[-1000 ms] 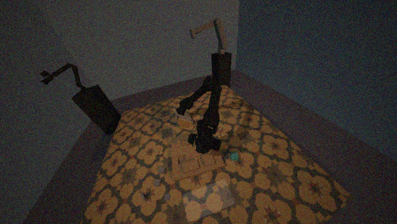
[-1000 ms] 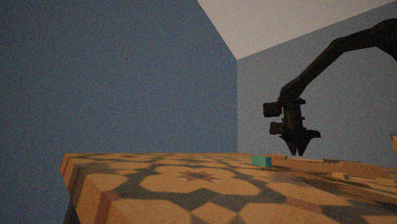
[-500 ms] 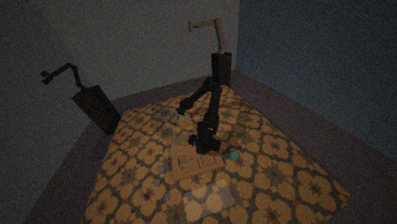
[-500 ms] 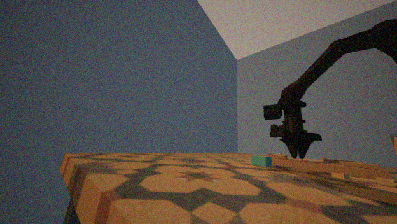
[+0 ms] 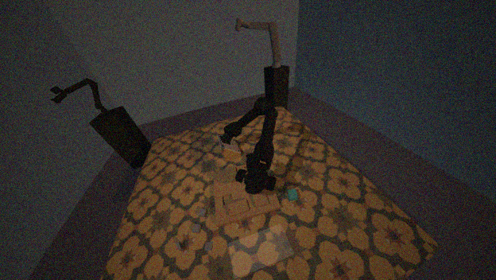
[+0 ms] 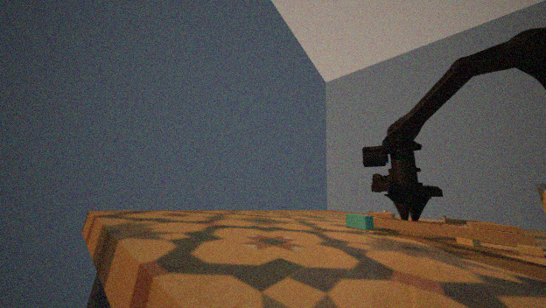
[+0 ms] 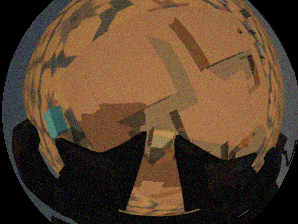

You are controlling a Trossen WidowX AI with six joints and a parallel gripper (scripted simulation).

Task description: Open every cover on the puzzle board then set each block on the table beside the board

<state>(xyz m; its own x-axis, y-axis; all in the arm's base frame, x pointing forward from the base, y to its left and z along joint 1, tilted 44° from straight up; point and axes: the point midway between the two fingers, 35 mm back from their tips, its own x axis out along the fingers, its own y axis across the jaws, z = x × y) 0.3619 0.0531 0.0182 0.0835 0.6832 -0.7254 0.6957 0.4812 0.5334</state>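
The wooden puzzle board (image 5: 238, 215) (image 6: 394, 224) (image 7: 125, 70) lies on the patterned table. Several grooves and raised strips show on it; which covers stand open is too dim to tell. A teal block (image 5: 292, 194) (image 6: 360, 221) (image 7: 56, 121) rests on the table beside the board, clear of it. My gripper (image 6: 409, 217) (image 7: 161, 137) points down, low over the board, its fingers partly open. A small pale tan piece (image 7: 163, 139) shows between the fingertips in the wrist view, not visibly clamped. In the top view the hand hides the fingertips and the board below.
Small greyish pieces (image 5: 202, 211) (image 5: 195, 227) lie left of the board. A pale see-through rectangle (image 5: 260, 250) shows in front of it. A second dark arm (image 5: 238, 127) reaches over a pale and orange object (image 5: 230, 153) behind. Two pedestals with arms stand beyond the table.
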